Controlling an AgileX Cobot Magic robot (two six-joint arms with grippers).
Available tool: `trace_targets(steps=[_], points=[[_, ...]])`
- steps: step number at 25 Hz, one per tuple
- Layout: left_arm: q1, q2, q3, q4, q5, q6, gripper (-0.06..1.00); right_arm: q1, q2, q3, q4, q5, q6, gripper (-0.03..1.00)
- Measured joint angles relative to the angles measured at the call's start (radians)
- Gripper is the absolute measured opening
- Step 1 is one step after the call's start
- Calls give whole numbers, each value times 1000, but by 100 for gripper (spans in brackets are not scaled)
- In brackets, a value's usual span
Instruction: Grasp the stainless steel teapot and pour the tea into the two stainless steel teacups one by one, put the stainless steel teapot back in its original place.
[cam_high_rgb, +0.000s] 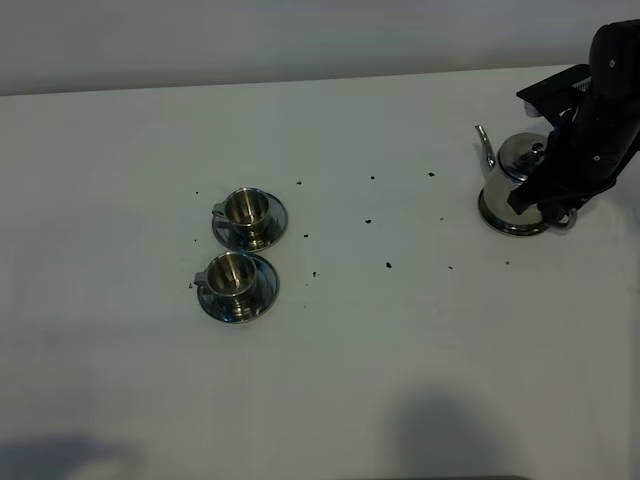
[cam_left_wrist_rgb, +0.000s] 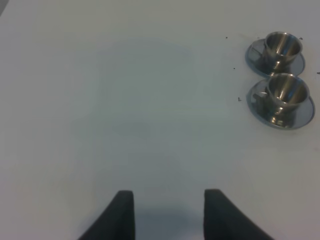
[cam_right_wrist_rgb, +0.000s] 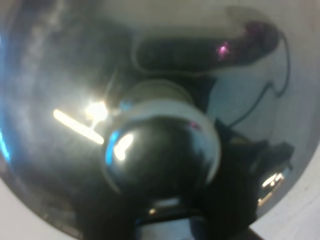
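Note:
The stainless steel teapot (cam_high_rgb: 508, 168) stands at the far right on its round steel coaster (cam_high_rgb: 497, 220), the original place, spout toward the left. My right gripper (cam_high_rgb: 545, 196) is down at its handle side, shut on the handle, with the fingertips hidden. The right wrist view is filled by the pot's lid and knob (cam_right_wrist_rgb: 160, 150). The two stainless steel teacups (cam_high_rgb: 245, 207) (cam_high_rgb: 230, 272) sit on saucers at centre left, also seen as the far teacup (cam_left_wrist_rgb: 283, 46) and the near teacup (cam_left_wrist_rgb: 287, 89). My left gripper (cam_left_wrist_rgb: 169, 197) hangs open over bare table. The tea is hidden.
Small dark specks (cam_high_rgb: 388, 265) lie scattered on the white table (cam_high_rgb: 400, 350) between the cups and the pot. The table's far edge (cam_high_rgb: 300, 82) meets a grey wall. Shadows fall along the front edge.

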Motion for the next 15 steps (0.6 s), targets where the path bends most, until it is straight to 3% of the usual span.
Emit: trace_targets(steps=[9,15], points=[[0,0,0,0,1,2,36,0,-29,1,1,1,1,18],[0,0,0,0,1,2,36,46,-89,1,-11,-20,-16,18]])
